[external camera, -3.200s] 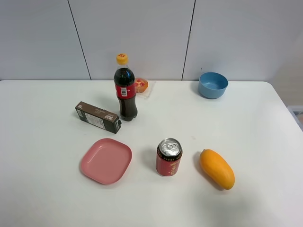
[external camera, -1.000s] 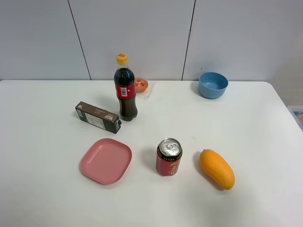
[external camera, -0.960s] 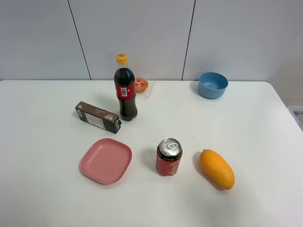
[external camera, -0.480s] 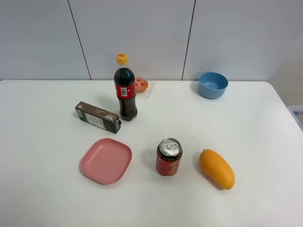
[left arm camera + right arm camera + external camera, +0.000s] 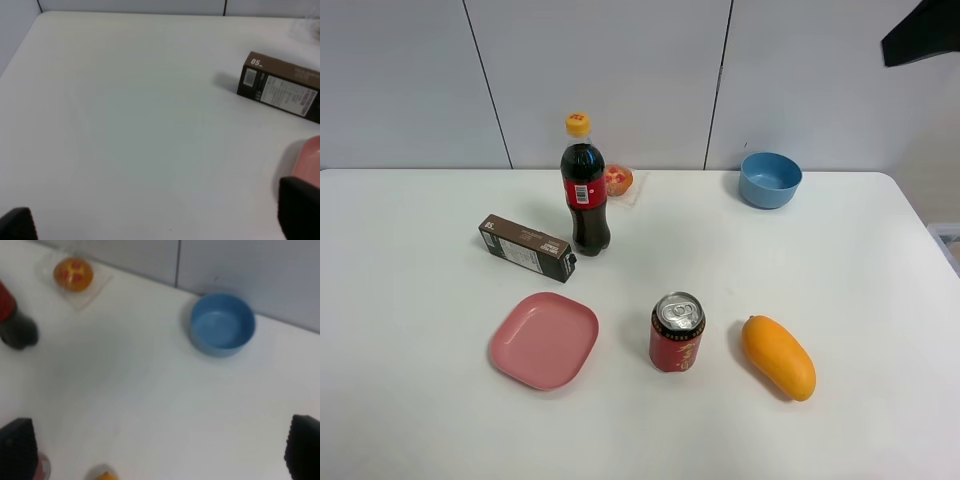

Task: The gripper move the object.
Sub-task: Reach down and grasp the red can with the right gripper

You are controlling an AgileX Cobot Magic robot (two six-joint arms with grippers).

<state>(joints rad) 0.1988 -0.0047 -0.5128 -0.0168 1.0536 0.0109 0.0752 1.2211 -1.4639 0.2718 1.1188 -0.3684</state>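
Observation:
The red can [image 5: 677, 332] with a silver top stands upright on the white table [image 5: 840, 260], between a pink plate and a mango. Only a sliver of its rim [image 5: 43, 468] shows in the right wrist view. My right gripper [image 5: 160, 450] is open and empty, high above the table's far right part, well away from the can. A black part of the right arm [image 5: 921, 34] shows at the top right of the high view. My left gripper [image 5: 157, 220] is open and empty above the table's left side; it does not show in the high view.
A cola bottle [image 5: 584, 185], a brown box [image 5: 527, 248] and a pink plate [image 5: 544, 340] lie left of the can. A mango [image 5: 778, 356] lies to its right. A blue bowl [image 5: 770, 179] and a wrapped orange item [image 5: 618, 181] sit at the back.
A black part of the right arm has come into the top right corner of the high view. The can and the other things have not moved.

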